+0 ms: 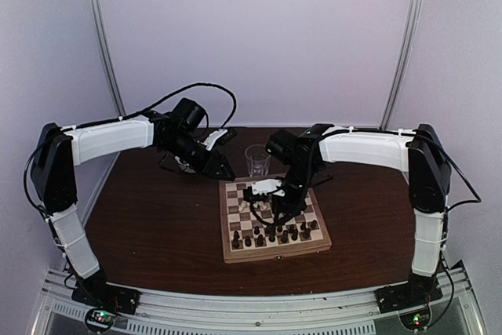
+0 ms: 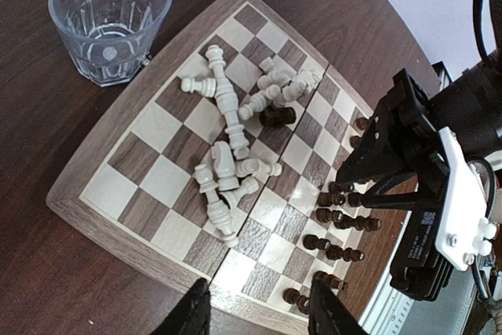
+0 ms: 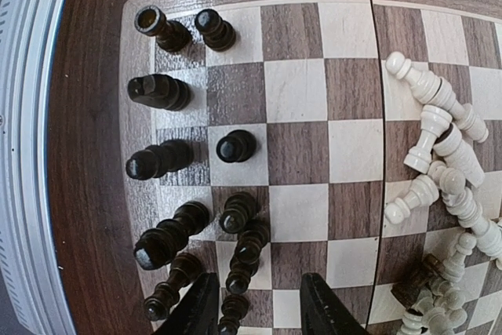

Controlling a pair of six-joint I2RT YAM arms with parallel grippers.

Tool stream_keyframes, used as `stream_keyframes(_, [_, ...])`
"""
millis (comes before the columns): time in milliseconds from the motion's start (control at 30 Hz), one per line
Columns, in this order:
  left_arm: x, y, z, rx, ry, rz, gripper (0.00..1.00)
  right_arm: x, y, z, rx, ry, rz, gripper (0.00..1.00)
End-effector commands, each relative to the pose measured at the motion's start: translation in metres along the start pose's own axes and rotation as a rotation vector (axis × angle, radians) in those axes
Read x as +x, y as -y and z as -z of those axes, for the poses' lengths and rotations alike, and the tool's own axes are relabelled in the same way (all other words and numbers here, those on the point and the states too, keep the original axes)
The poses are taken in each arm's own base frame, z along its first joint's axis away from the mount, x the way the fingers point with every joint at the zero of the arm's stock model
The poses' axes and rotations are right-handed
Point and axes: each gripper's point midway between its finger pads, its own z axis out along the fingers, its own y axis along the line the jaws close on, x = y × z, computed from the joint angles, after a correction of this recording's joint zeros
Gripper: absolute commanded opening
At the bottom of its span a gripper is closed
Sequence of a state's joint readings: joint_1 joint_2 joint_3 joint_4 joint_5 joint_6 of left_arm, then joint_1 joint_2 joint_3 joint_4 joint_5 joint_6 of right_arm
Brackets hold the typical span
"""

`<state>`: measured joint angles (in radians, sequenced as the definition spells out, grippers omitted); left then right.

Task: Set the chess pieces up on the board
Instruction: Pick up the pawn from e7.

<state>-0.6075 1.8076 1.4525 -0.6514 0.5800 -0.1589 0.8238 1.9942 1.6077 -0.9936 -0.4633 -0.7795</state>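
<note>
The board [image 1: 274, 255] lies on the dark table. Cream-white pieces [image 2: 227, 154] lie toppled in a heap on its middle, and they also show in the right wrist view [image 3: 439, 139]. Dark pieces [image 3: 161, 158] stand in two rows along the near edge [image 1: 274, 234]. One dark piece [image 2: 277, 115] lies among the white ones. My left gripper [image 2: 259, 315] is open and empty, hovering above the board's far-left edge [image 1: 226, 172]. My right gripper [image 3: 263, 311] is open, low over the dark rows [image 1: 276, 213], with a dark pawn [image 3: 235, 315] next to its left finger.
A clear drinking glass [image 1: 257, 160] stands on the table just beyond the board's far edge, close to my left gripper; it also shows in the left wrist view [image 2: 110, 17]. The right arm [image 2: 423, 178] hangs over the board's near half. The metal base rail [image 3: 31, 154] runs along the table's near edge.
</note>
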Motion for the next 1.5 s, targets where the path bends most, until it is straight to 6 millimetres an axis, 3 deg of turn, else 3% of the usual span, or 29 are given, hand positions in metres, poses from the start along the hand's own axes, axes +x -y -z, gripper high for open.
stream_keyframes(0, [-0.010, 0.000, 0.006, 0.008, 0.041, -0.017, 0.43, -0.003, 0.003, -0.002, 0.012, -0.024, 0.001, 0.38])
stream_keyframes(500, [-0.010, 0.002, 0.006, 0.016, 0.042, -0.014, 0.43, -0.001, 0.004, -0.014, -0.001, -0.050, -0.001, 0.37])
stream_keyframes(1333, [-0.008, 0.005, 0.005, 0.038, 0.034, -0.007, 0.43, -0.002, 0.004, -0.021, -0.018, -0.064, -0.009, 0.25])
stream_keyframes(1467, [-0.009, 0.005, 0.006, 0.036, 0.034, -0.007, 0.43, -0.002, 0.004, -0.020, -0.018, -0.063, -0.009, 0.20])
